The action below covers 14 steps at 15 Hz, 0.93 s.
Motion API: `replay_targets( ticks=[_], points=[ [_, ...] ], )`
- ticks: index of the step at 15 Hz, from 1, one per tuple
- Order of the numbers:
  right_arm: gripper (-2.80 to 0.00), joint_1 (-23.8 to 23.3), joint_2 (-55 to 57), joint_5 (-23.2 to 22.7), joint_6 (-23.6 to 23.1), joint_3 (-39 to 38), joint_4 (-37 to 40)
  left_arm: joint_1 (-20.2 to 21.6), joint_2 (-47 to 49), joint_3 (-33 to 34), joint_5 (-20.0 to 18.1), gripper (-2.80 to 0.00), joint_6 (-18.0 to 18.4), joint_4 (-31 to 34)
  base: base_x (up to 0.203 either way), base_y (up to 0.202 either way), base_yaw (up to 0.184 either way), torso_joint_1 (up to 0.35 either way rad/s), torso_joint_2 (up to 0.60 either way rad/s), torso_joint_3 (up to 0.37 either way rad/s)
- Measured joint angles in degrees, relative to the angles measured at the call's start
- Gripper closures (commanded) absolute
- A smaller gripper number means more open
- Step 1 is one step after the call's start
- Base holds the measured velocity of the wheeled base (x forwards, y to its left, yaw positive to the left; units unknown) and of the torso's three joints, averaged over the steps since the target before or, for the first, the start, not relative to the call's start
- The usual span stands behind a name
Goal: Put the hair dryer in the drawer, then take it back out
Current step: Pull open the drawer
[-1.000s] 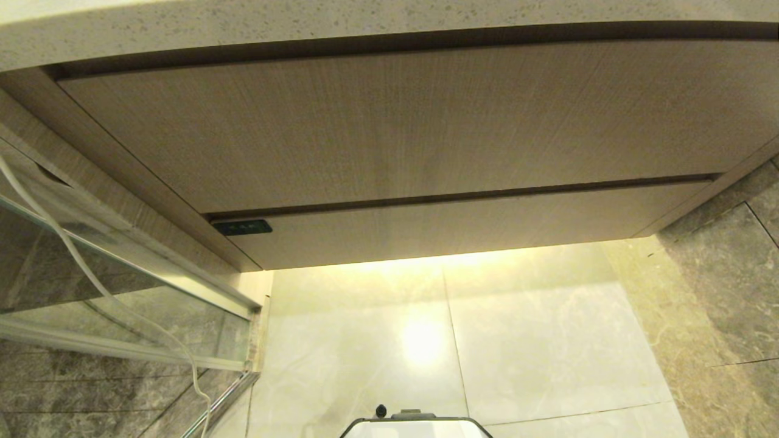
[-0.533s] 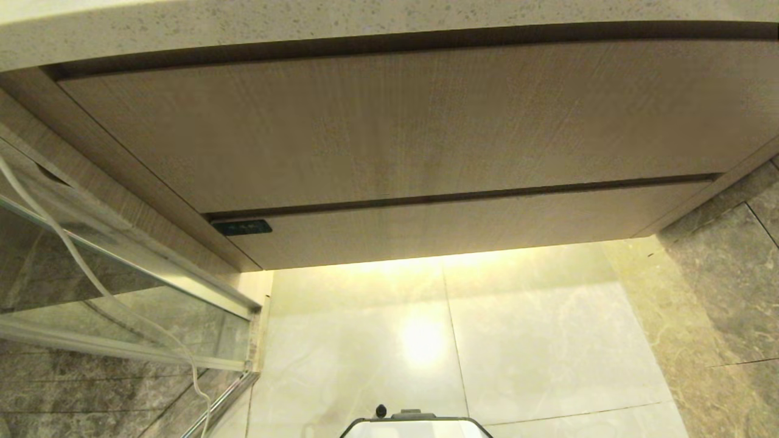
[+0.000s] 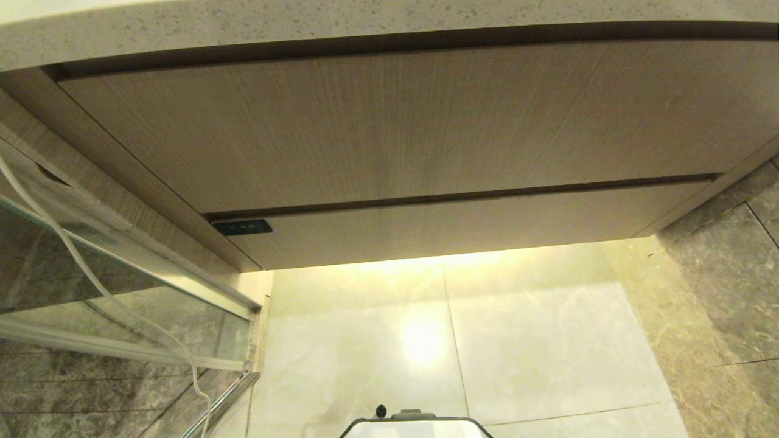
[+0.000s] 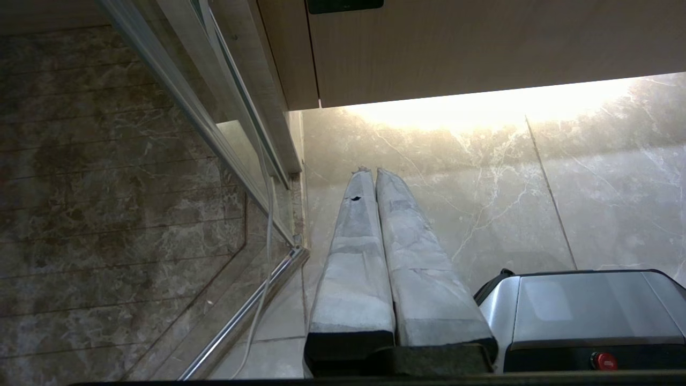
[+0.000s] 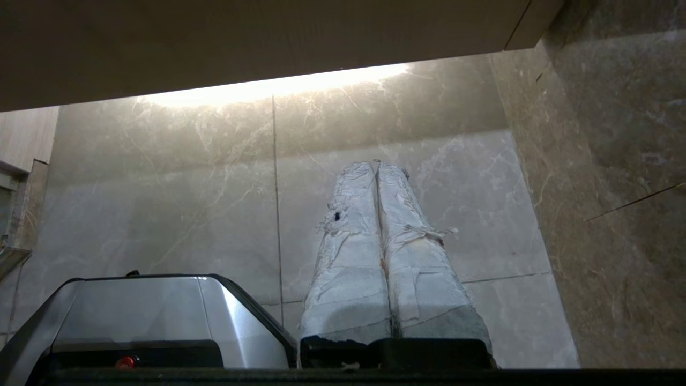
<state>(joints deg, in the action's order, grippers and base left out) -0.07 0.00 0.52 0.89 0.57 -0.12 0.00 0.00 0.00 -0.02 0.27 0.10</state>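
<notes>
The vanity cabinet (image 3: 389,134) fills the head view beneath a speckled stone countertop (image 3: 243,24), its wood-grain fronts all closed; which of them is the drawer cannot be told. The hair dryer appears in no view. A white cord (image 3: 79,267) hangs by the glass partition (image 3: 122,298) at left. The left gripper (image 4: 375,174) and the right gripper (image 5: 378,165) both point down over the pale marble floor (image 3: 517,340), each with its wrapped fingers pressed together and holding nothing, beside the robot's silver base (image 5: 150,311).
</notes>
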Motion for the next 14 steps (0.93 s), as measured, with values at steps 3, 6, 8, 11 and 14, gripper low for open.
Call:
replay_targets(
  ticks=[3,6,8,11,14],
  points=[
    [0.00,0.05,3.62,-0.32,-0.27,12.35,3.66,0.00,0.00,0.00,0.02,0.00,-0.02,0.00,0.000,0.000,0.000,0.000,0.00,0.000],
    [0.00,0.21,14.02,-3.24,-0.60,33.50,14.18,0.00,0.00,0.00,0.02,0.00,0.00,0.00,0.000,0.000,0.000,0.000,0.00,0.000],
    [0.00,0.40,23.33,-5.87,-0.89,45.63,23.18,0.00,0.00,0.00,0.02,0.00,-0.02,0.00,0.000,0.000,0.000,0.000,0.00,0.000],
    [0.00,1.95,33.18,-9.06,-3.13,53.46,33.49,0.00,0.00,0.00,0.02,0.00,0.00,0.00,0.000,0.000,0.000,0.000,0.00,0.000],
    [0.00,6.33,45.37,-10.82,-8.02,55.04,35.33,0.00,0.00,0.00,0.02,0.00,0.00,-0.02,0.000,0.000,0.000,0.000,0.00,0.000]
  ],
)
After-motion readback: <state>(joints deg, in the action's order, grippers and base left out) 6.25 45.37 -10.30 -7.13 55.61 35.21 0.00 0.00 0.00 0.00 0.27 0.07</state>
